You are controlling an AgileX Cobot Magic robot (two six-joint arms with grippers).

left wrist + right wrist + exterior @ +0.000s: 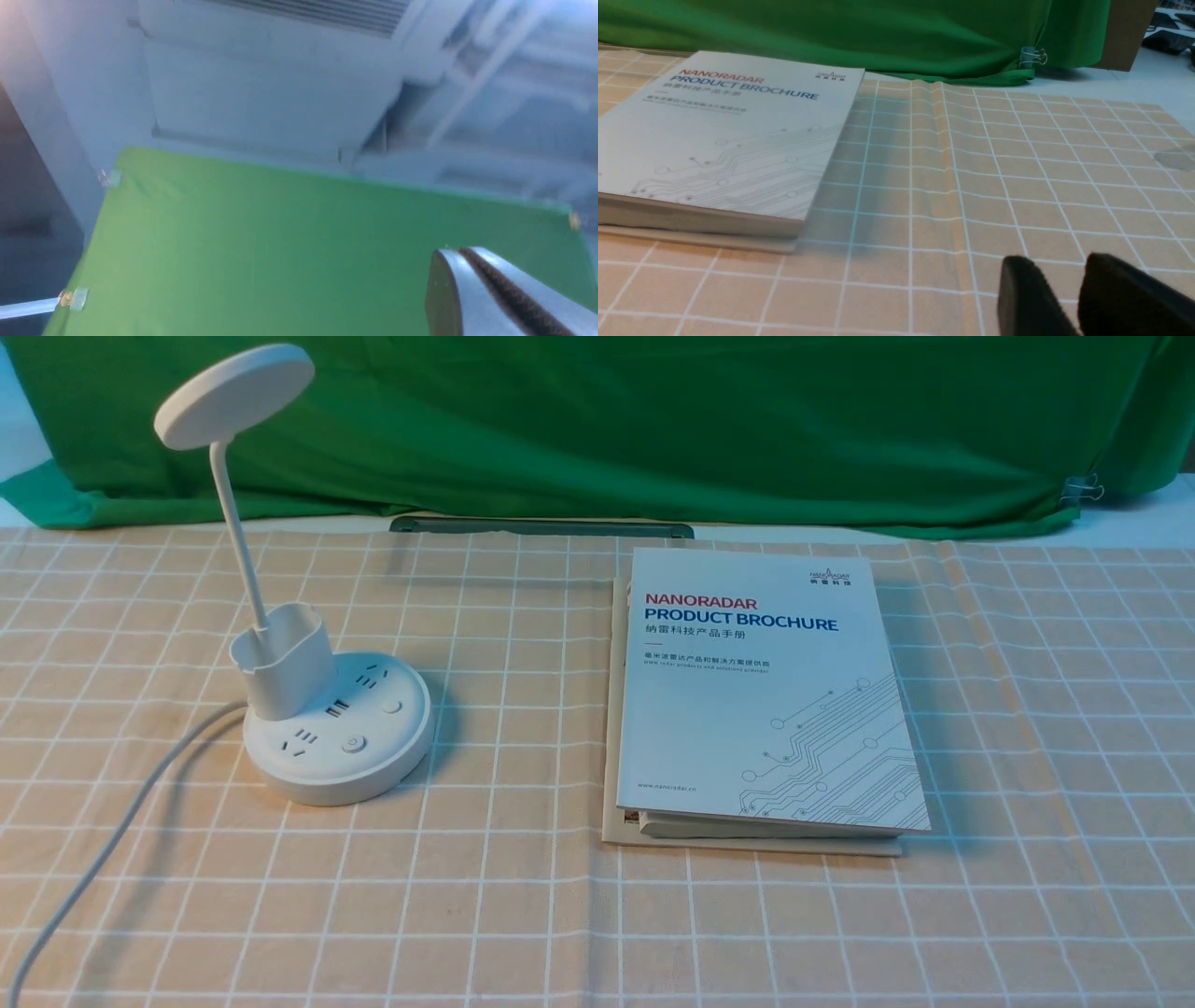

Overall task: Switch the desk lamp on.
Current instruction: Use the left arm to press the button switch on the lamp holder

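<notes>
Your left claw (462, 251) has its fingers pressed together, while your right claw (1052, 263) holds its fingers slightly spread. You'll find the desk lamp (341, 756) on the desk's (495, 896) left side, left of the stacked booklets (766, 709).

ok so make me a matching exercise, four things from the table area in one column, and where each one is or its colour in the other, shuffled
1. desk lamp
2. top brochure
3. backdrop cloth
4. binder clip

A. green
B. on the robot's left side of the table
C. clipped to the cloth's lower edge, toward the robot's right
D. lying on top of other booklets

Pairs: 1-B, 2-D, 3-A, 4-C
</notes>
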